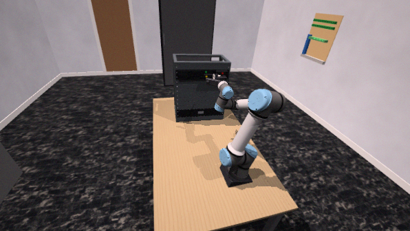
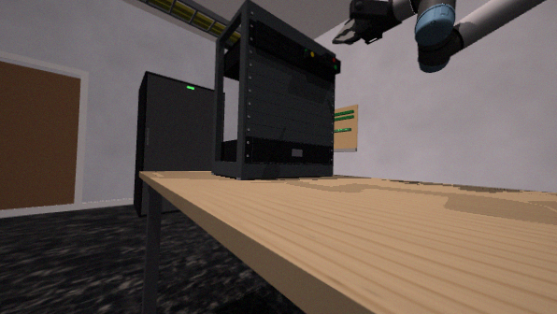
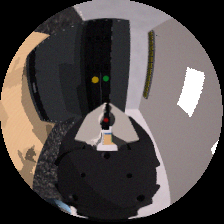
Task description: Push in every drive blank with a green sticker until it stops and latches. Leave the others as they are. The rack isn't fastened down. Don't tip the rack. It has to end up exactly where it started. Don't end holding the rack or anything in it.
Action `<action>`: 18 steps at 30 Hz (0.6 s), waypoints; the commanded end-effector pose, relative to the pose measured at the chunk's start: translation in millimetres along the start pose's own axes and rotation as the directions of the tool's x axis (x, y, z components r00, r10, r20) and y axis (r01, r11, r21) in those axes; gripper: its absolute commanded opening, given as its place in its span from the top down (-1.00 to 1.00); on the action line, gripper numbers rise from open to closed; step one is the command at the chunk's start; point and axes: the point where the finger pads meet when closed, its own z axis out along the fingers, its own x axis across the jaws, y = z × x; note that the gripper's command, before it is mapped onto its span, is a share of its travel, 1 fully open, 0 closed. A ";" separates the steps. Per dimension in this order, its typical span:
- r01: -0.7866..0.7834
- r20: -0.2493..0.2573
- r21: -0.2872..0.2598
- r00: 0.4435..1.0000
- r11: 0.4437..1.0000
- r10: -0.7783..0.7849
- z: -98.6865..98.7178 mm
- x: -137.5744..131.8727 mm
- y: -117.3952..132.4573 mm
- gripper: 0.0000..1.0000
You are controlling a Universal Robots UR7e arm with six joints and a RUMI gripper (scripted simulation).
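One rack [image 1: 201, 58] on one table [image 1: 192, 192], two green stickers [image 1: 206, 72], one yellow, one red, gripper [image 2: 343, 37] clenched on nothing

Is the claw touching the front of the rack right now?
No, in the exterior view the shut claw hangs clear of the rack, with wall visible between them.

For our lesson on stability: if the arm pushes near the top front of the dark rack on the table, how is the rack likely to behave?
The rack looks tall for its footprint, so a high push probably tips it more readily than a low one. It stands loose on the smooth wooden table, so it may also slide backward. The shut hand gives a narrow contact point, so an off-centre push could twist it.
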 end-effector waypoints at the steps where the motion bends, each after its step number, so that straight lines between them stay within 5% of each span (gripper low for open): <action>1: 0.001 0.001 0.000 1.000 1.000 -0.001 -2.2 -7.6 15.2 1.00; 18: 0.001 0.001 0.000 1.000 1.000 -0.001 -7.8 -31.6 68.8 1.00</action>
